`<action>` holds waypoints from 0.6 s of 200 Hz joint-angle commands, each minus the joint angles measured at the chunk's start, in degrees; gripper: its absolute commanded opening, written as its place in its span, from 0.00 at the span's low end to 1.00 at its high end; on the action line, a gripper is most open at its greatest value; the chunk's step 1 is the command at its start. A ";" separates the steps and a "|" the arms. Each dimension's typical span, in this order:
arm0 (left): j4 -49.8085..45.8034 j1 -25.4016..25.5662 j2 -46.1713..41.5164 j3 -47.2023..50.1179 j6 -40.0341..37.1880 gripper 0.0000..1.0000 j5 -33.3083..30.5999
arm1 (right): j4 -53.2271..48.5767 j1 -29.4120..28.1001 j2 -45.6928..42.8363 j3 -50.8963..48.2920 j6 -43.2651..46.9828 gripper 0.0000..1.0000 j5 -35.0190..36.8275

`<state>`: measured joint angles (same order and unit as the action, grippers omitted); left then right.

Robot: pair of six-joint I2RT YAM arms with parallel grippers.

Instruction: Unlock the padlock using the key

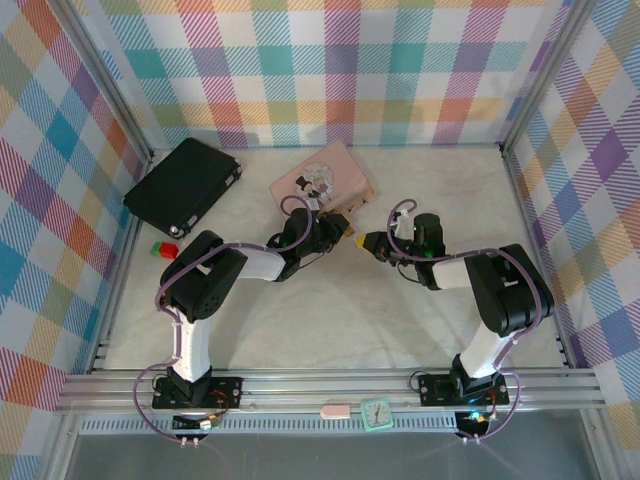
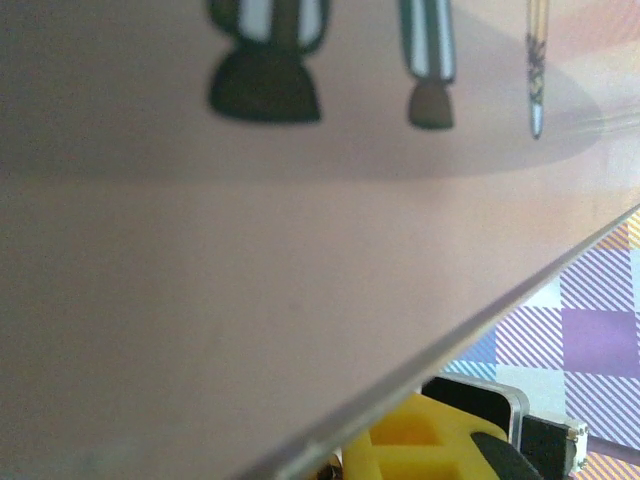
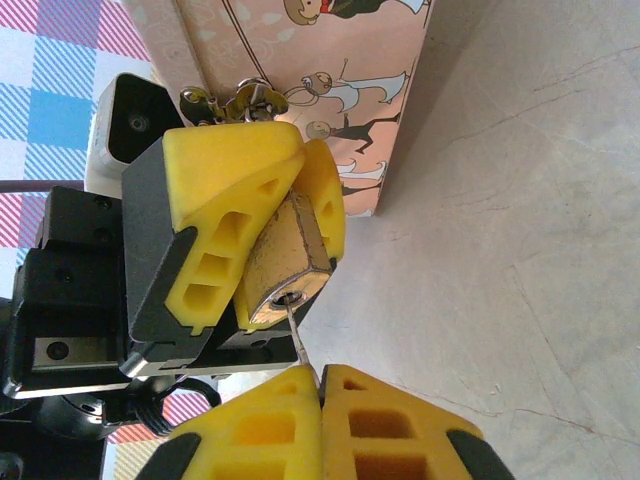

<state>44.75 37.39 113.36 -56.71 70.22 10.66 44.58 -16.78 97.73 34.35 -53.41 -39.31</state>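
The left gripper (image 3: 300,200) clamps the padlock (image 3: 283,262) while the right gripper (image 3: 320,400), pinching the key (image 3: 298,338), should push straight in, then turn gently.

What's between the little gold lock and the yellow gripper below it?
In the right wrist view, just the key: its thin silver blade runs from the shut right gripper up to the keyhole of the padlock.

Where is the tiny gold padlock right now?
In the right wrist view, the padlock is pinched in the left gripper, next to the pink tin, with the key tip at its keyhole.
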 commanded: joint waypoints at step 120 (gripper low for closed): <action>8.06 1.11 -3.24 2.13 5.57 0.00 7.24 | 2.39 0.84 3.16 5.50 -3.81 0.00 -1.99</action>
<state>46.89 36.95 112.44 -54.94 72.49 10.74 44.45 -16.43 99.39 36.67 -55.46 -42.19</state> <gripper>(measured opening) 0.128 0.047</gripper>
